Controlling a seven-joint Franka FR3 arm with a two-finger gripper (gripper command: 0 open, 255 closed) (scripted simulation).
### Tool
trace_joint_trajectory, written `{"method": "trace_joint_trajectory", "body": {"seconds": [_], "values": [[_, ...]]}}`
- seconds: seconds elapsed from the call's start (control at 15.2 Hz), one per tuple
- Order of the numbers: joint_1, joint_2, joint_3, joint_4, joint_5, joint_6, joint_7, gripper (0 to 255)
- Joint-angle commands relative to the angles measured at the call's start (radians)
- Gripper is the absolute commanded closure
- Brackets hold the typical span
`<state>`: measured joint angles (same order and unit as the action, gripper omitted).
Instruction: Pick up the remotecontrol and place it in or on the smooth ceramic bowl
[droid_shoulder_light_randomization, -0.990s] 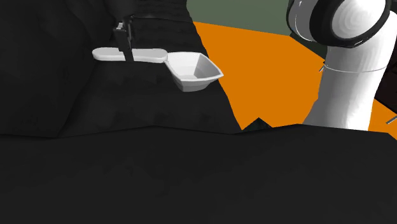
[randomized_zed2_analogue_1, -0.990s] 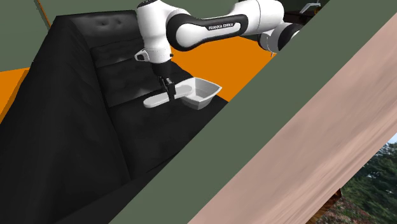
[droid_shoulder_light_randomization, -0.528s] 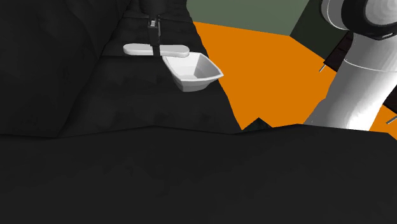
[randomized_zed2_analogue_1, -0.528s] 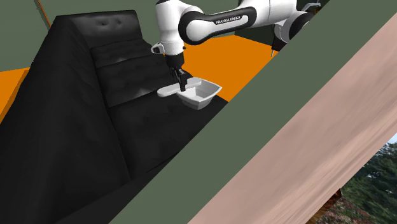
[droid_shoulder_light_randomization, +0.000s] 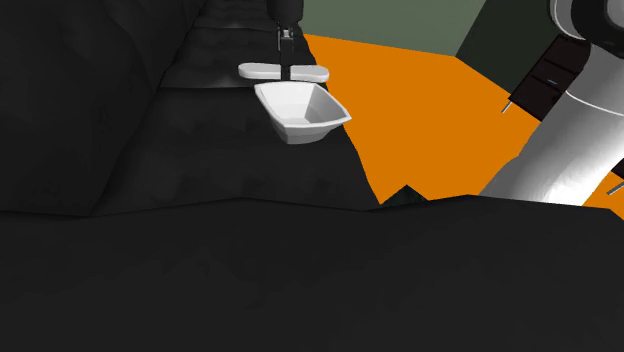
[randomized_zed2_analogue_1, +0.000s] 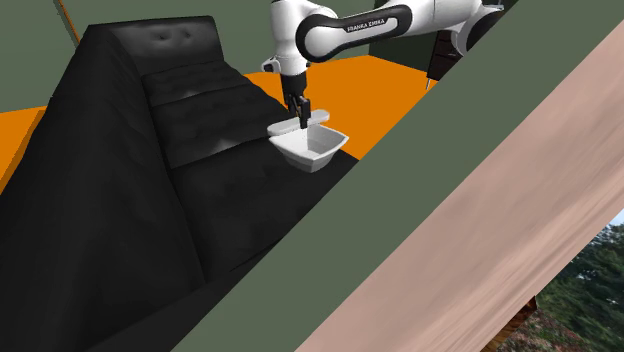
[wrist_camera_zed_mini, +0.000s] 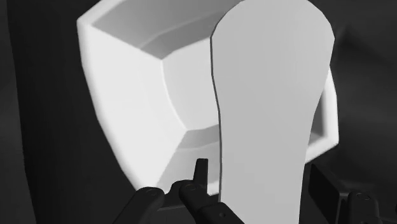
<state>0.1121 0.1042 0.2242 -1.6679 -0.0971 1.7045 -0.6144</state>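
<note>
Remote carried right, now over the bowl's far rim.
Transport step; tool clamps remote; next: centre over bowl, lower, release.

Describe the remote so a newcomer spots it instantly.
Find the big black sofa; at its seat's edge, beside the orange floor, sits an angular white bowl. The remote is the flat, rounded white slab held just above it in the black jaws, unlike the hollow bowl.

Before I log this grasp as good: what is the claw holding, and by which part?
The claw holds the white remote near its middle, over the white bowl.
</note>
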Motion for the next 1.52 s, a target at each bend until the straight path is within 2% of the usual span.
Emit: {"method": "trace_joint_trajectory", "body": {"seconds": [0.0, 0.26, 1.19, 1.45], "values": [[-0.027, -0.031, -0.021, -0.038, 0.006, 0.013, -0.049, 255], [-0.074, -0.067, -0.061, -0.081, 0.009, 0.028, -0.136, 255], [-0.075, -0.043, -0.063, -0.246, 0.001, 0.215, -0.12, 255], [-0.075, -0.043, -0.063, -0.246, 0.001, 0.215, -0.12, 255]]}}
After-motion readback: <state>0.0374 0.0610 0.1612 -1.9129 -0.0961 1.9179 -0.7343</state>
